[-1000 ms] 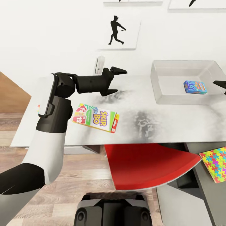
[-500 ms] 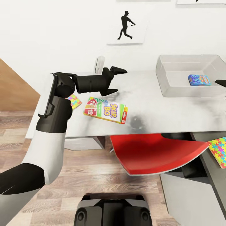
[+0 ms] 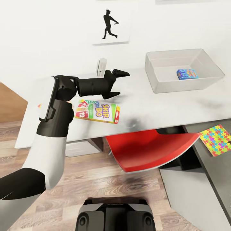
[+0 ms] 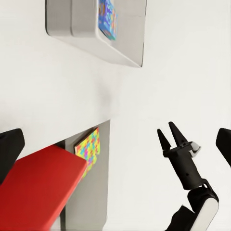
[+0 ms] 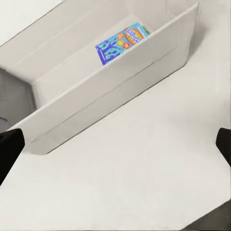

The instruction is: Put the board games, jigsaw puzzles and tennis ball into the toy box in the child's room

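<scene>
Where the long table (image 3: 166, 106) runs under the white wall (image 3: 48, 38), its light grey top bears a dark smudgy shading near the front edge, and a black baseball-player silhouette print (image 3: 110, 25) hangs above it. On this top lies the SKIP BO board game (image 3: 97, 111), flat and slightly askew, just beside the left arm's black forearm. The left gripper (image 3: 117, 84) hangs over the table beyond that box — its fingers spread apart with nothing between them. A small white piece at the wrist behind this gripper is part of the left arm.

Further along the table toward the robot's right sits the toy box (image 3: 160, 84), a shallow pale grey bin, and inside it the blue board game (image 3: 187, 74) lies flat on the floor of the bin, toward one wall. The right wrist view looks down on this bin and the blue box (image 5: 123, 41); the dark tips at that view's edges stand well apart. In the left wrist view the right gripper (image 4: 173, 139) shows with its two pointed fingers spread.

A red chair (image 3: 150, 150) is tucked under the table front. On a lower dark grey surface (image 3: 218, 166) at the robot's right rests a jigsaw puzzle (image 3: 216, 140) — a bright multicoloured square. The floor (image 3: 89, 179) is wood plank.
</scene>
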Controlling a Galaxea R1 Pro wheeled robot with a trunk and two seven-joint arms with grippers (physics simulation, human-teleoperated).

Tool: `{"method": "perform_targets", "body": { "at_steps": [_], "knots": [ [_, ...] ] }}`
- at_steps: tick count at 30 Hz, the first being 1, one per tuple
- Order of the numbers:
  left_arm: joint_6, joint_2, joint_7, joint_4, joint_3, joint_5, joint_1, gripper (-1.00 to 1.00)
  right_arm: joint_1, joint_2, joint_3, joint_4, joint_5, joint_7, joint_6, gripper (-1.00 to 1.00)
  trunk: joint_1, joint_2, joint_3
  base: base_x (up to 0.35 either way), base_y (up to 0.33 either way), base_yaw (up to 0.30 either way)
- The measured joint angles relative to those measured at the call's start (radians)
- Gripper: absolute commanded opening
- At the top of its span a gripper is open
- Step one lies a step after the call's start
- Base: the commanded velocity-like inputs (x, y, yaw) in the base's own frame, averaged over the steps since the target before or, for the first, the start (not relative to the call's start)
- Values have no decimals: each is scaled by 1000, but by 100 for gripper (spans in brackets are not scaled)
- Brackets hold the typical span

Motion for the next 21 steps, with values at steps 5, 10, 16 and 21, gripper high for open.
{"method": "perform_targets", "body": {
  "at_steps": [5, 10, 16, 21],
  "knots": [
    [0, 1, 1, -1, 0, 0, 2, 100, 46, -26, -45, -3, -36, 0, 0, 100, 0, 0, 1, -8, 11, -273],
    [0, 0, 2, 0, 0, 0, 4, 100, 106, -50, -79, -23, -66, 1, 0, 100, 0, 0, 3, -4, 5, -261],
    [1, -2, 2, -1, -2, -1, 6, 100, 217, -70, -105, -45, -88, 14, 0, 100, 0, 0, 8, -2, 2, -246],
    [1, -6, 2, -8, -19, -2, 18, 100, 316, -73, -115, -53, -99, 51, 0, 100, 0, 0, 14, -1, 1, -239]
  ]
}}
